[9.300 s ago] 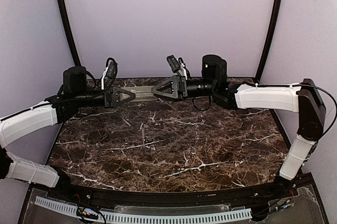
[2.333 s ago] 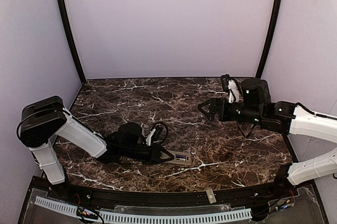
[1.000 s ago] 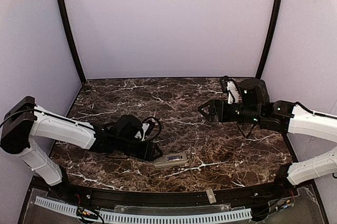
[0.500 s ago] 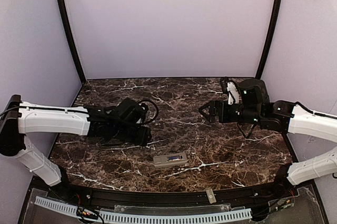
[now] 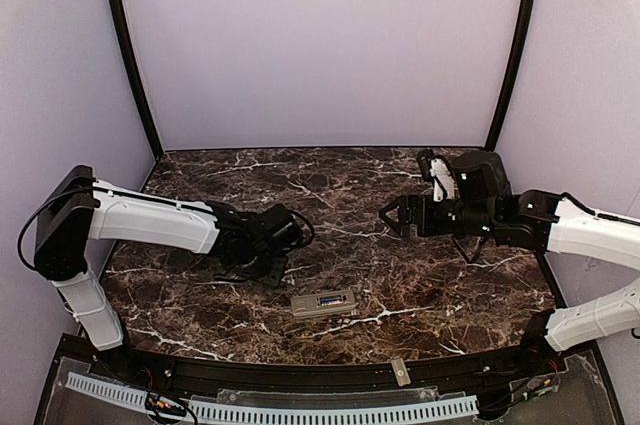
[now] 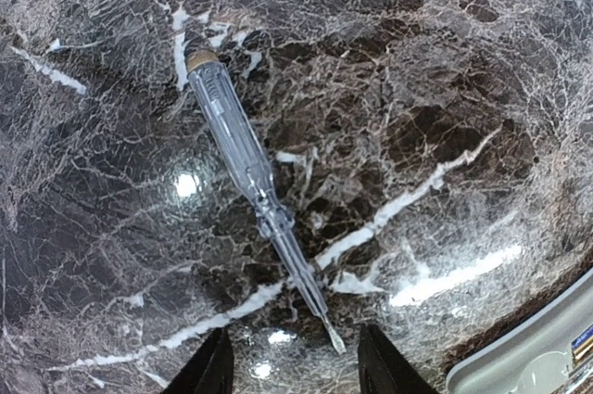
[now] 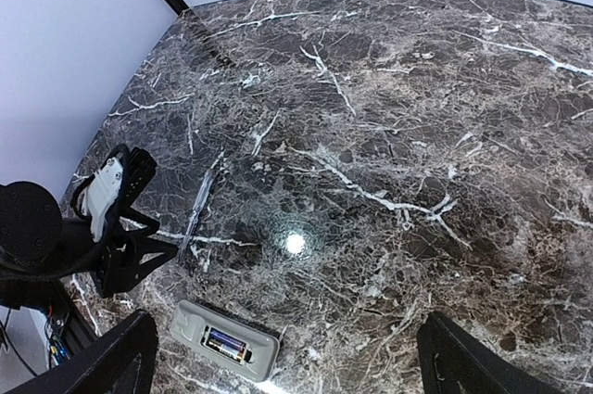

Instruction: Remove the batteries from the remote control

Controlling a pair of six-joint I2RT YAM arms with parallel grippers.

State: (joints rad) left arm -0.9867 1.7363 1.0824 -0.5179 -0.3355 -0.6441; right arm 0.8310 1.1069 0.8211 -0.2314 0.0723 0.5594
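Lying back-up on the bench [image 5: 420, 285], the remote control [image 5: 323, 303] has its battery recess uncovered. One battery [image 7: 225, 343] with a coloured label sits in the recess; I cannot tell whether a second one lies beside it. A small flat grey piece [image 5: 400, 372], probably the cover, lies on the dark near rim, well apart from both sets of fingers. Judgement: the cover step is done, the unloading itself is not yet done, and the battery has to be pried out of the recess. A clear-handled screwdriver [image 6: 243, 148] lies flat on the bench directly below the left fingers [image 5: 272, 270], with its blade tip showing between the two fingertips in the left wrist view; it is likely the prying tool. Left fingers: apart, nothing clamped; I cannot tell whether they touch the screwdriver. The remote control is just beside the left fingers, on their near side and a little toward the right arm [image 5: 590, 235]; one corner of it shows at the edge of the left wrist view. Left arm [image 5: 150, 225]: reaches from its base at the left edge across the bench, long white link almost level, wrist bent down so the fingers point at the bench. Right arm: comes in from the right, wrist held up off the bench. Right fingers [image 5: 393, 215]: spread wide, empty, pointing toward the bench centre; the remote control is well apart from them, toward the near edge.
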